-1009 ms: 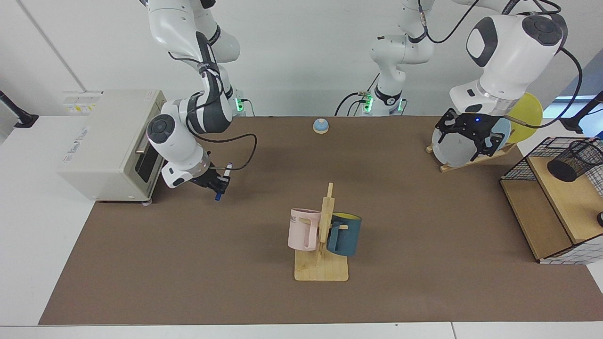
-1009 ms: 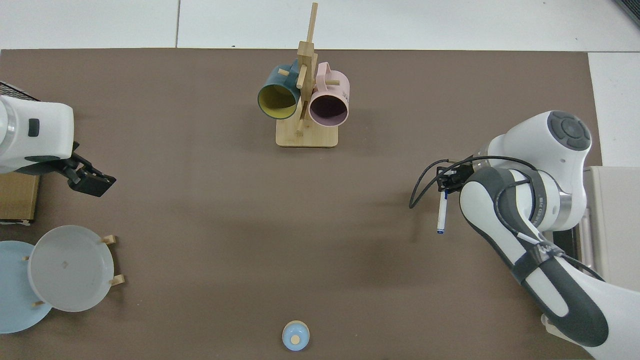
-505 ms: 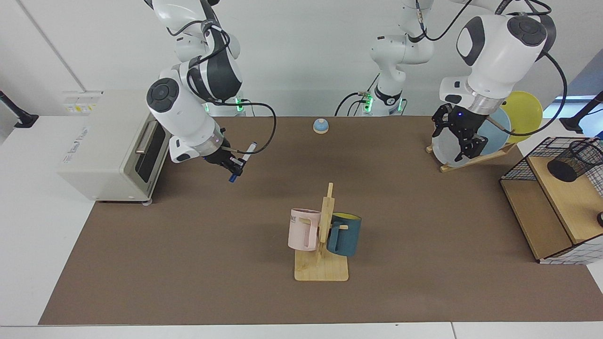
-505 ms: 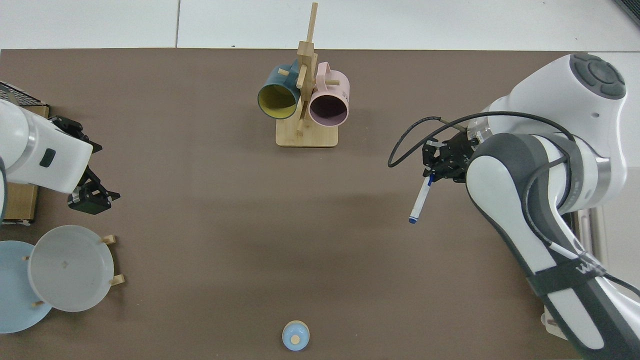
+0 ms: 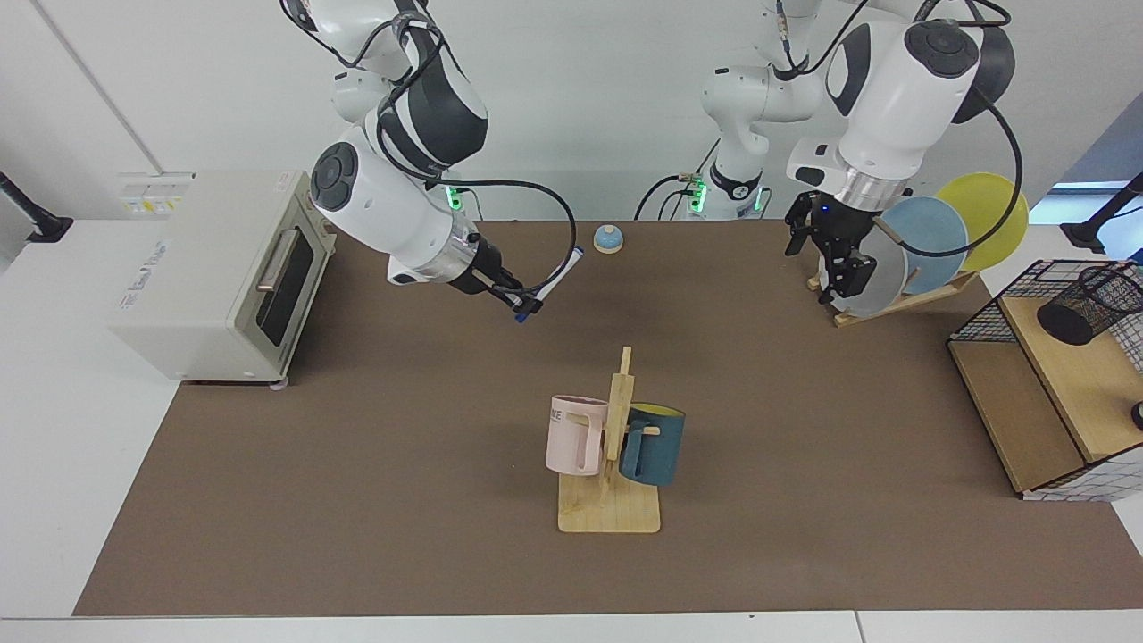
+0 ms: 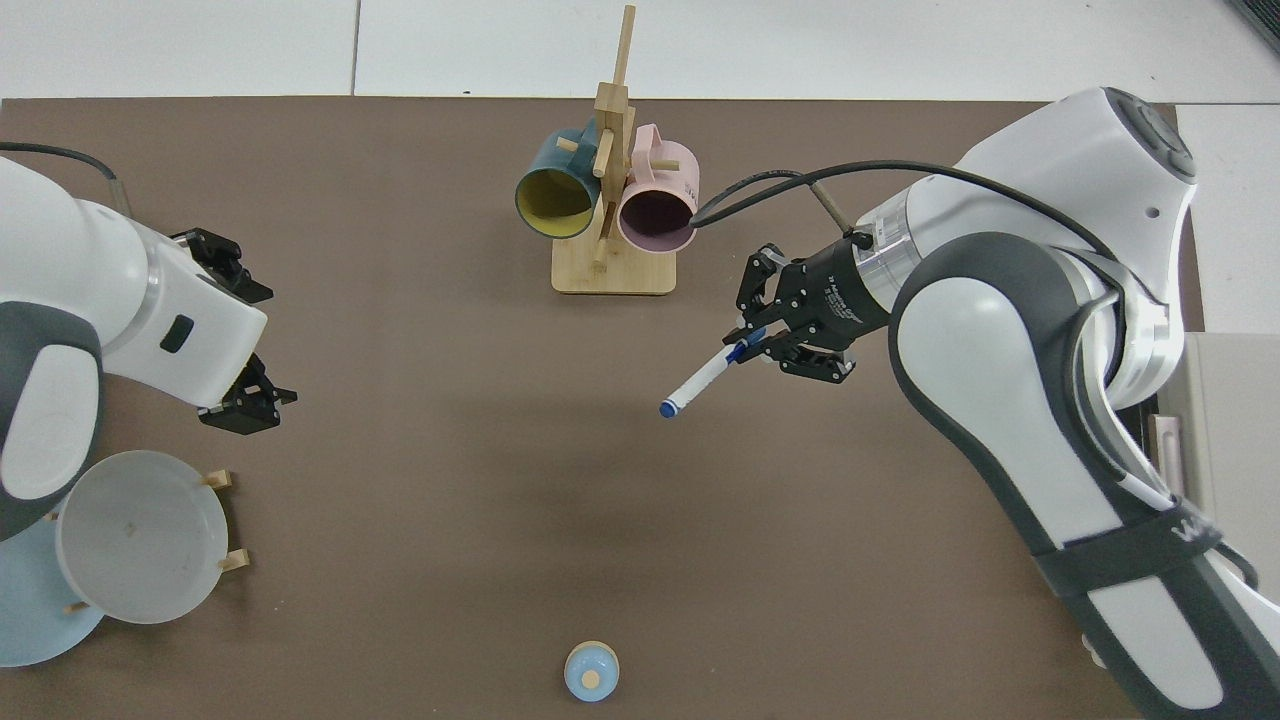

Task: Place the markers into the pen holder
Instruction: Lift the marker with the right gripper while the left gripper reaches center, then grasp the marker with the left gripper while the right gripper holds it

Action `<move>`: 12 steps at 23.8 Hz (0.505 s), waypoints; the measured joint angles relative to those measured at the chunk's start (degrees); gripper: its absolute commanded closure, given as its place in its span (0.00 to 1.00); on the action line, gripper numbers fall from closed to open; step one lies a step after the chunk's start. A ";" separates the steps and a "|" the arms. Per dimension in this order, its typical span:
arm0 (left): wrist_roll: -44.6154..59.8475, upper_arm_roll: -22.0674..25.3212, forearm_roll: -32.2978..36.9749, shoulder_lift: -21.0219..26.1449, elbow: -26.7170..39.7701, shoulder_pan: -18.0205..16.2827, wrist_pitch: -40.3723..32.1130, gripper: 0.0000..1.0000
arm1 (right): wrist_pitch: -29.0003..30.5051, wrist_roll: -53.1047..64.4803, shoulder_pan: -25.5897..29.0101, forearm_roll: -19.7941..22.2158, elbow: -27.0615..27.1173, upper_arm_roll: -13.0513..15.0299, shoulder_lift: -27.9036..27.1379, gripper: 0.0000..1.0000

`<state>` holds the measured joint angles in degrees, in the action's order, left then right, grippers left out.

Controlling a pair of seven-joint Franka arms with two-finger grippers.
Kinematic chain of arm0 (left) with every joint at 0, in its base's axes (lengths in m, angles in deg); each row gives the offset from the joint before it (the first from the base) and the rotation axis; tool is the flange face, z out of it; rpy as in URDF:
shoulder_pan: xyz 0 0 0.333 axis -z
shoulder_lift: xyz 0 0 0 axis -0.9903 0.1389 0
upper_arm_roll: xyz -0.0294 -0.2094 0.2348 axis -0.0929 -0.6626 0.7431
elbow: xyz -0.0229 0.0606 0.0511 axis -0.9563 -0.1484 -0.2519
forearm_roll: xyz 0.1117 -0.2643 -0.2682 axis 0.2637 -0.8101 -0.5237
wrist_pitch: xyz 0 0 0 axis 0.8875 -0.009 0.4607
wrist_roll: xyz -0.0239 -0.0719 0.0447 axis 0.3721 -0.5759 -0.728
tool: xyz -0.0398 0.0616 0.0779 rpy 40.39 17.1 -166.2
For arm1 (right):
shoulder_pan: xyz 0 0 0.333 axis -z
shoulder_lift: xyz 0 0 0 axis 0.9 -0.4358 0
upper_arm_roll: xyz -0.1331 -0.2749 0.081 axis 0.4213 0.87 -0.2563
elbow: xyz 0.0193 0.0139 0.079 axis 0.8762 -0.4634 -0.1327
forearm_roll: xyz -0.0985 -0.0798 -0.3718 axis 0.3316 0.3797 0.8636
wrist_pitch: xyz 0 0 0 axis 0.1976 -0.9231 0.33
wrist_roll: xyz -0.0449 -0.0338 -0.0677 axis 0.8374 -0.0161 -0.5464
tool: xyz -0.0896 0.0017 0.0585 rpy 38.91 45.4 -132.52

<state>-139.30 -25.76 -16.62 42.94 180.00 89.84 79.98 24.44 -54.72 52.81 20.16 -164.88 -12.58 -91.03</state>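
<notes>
The counter wears a brown mat, and a pale toaster oven sits at its edge beside the right arm's base. At the opposite end stands a wire rack with wooden shelves; the pen holder — a black mesh cup — lies tilted on its upper shelf, mouth turned away from the counter's middle. Next to the rack, plates lean in a wooden stand, and near the front edge a mug tree carries a pink mug and a dark blue one.

The right gripper hangs above the mat between the oven and the mug tree, its fingers clamped on one end of the marker, which slants out from them — well apart from the pen holder. The left gripper hangs in front of the plates, pointing down; its fingers are wide open. A small blue bell rests at the back edge.
</notes>
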 measured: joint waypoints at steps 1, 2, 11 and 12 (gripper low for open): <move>0.21 -0.81 0.00 -0.07 -0.01 0.17 0.02 0.00 | 1.13 -2.04 -0.30 -2.51 0.36 0.01 -0.21 1.00; 0.61 -1.63 0.00 -0.12 -0.01 0.23 0.03 0.00 | 1.97 -3.60 -0.57 -4.22 0.59 0.01 -0.36 1.00; 6.64 -9.31 1.89 -0.28 -0.57 0.57 0.08 0.00 | 8.26 -18.23 -6.87 -7.57 0.89 -0.04 -0.65 1.00; 7.27 -10.06 2.77 -0.29 -0.86 0.69 0.08 0.00 | 9.37 -19.23 -7.52 -7.61 0.85 -0.05 -0.70 1.00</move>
<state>-132.02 -35.82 -13.85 42.66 179.14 90.53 80.06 33.81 -73.95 45.29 12.55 -164.04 -12.63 -91.74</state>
